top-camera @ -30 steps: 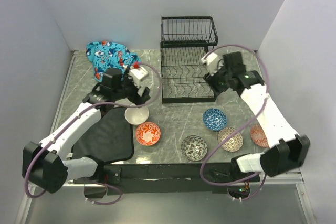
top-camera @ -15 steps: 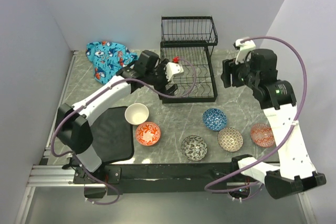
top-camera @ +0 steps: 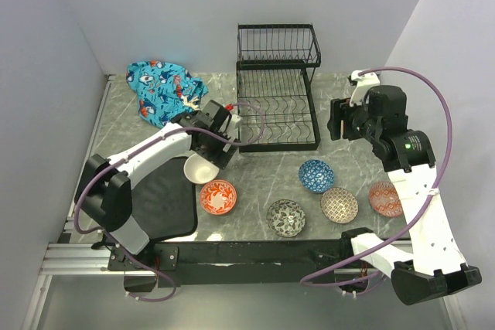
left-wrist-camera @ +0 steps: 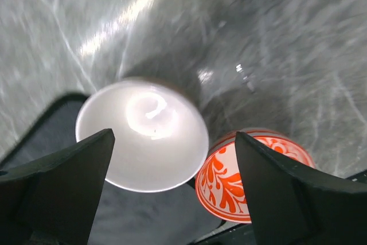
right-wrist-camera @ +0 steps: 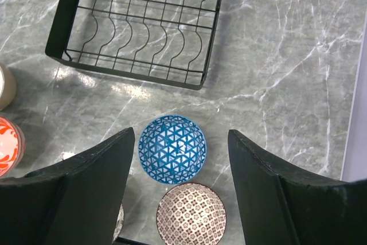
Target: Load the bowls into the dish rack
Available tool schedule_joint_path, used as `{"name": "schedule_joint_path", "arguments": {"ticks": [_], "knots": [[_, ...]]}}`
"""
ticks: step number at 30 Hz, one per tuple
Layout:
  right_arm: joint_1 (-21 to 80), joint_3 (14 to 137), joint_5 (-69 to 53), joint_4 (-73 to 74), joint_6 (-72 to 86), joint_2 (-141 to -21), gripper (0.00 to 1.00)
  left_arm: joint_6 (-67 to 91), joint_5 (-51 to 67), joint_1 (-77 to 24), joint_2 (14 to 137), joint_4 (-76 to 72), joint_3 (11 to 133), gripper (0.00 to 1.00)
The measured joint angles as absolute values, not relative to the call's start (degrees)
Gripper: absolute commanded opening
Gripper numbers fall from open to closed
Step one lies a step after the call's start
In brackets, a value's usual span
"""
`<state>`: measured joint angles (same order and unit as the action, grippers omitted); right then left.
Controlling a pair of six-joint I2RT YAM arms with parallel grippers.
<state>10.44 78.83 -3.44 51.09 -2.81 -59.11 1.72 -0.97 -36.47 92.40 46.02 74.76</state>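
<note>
Across the overhead view spreads a grey marble table (top-camera: 352, 160). At its upper centre stands the black wire dish rack (top-camera: 274, 90), a slotted base with a basket shelf above it. A black mat (top-camera: 158, 202) covers the lower left of the table, and a crumpled blue patterned cloth (top-camera: 158, 86) lies in the upper left corner.

The left gripper (top-camera: 209, 152) sits left of the rack's front corner. In its wrist view its two fingers (left-wrist-camera: 63, 170) are spread wide, above and to either side of the white bowl (left-wrist-camera: 143, 136), gripping nothing. The right gripper (top-camera: 338, 120) hangs to the right of the rack. In its wrist view its fingers (right-wrist-camera: 86, 182) also stand wide apart, with nothing between them.

All six bowls rest on the table in front of the rack. The white one is at the mat's upper right corner, with the red-orange floral bowl (top-camera: 219, 196) just beside it, lower right. Further right come the black-and-white bowl (top-camera: 286, 217), the blue bowl (top-camera: 316, 175), the brown dotted bowl (top-camera: 339, 205) and the salmon bowl (top-camera: 384, 199).
</note>
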Motion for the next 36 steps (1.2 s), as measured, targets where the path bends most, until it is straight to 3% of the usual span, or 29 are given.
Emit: {"name": "schedule_joint_path", "arguments": {"ticks": [1, 5, 9, 17, 36], "knots": [[10.4, 78.8, -3.4, 51.1, -2.8, -59.1, 0.74, 2.7, -1.9, -36.5, 92.4, 46.1, 73.8, 0.82], [10.3, 78.7, -3.2, 50.9, -2.9, -59.1, 0.74, 4.5, -4.4, -36.4, 92.9, 46.2, 72.9, 0.8], [10.2, 78.7, -3.3, 50.7, -2.8, -59.2, 0.74, 5.7, -5.0, -36.4, 95.1, 45.3, 73.0, 0.68], [10.1, 78.7, -3.7, 50.6, -2.8, -59.6, 0.73, 6.8, -4.0, -36.4, 99.5, 45.2, 73.6, 0.57], [9.7, 76.5, -4.1, 50.2, -2.8, -58.3, 0.73, 5.9, -2.9, -36.4, 101.0, 48.7, 75.0, 0.01]]}}
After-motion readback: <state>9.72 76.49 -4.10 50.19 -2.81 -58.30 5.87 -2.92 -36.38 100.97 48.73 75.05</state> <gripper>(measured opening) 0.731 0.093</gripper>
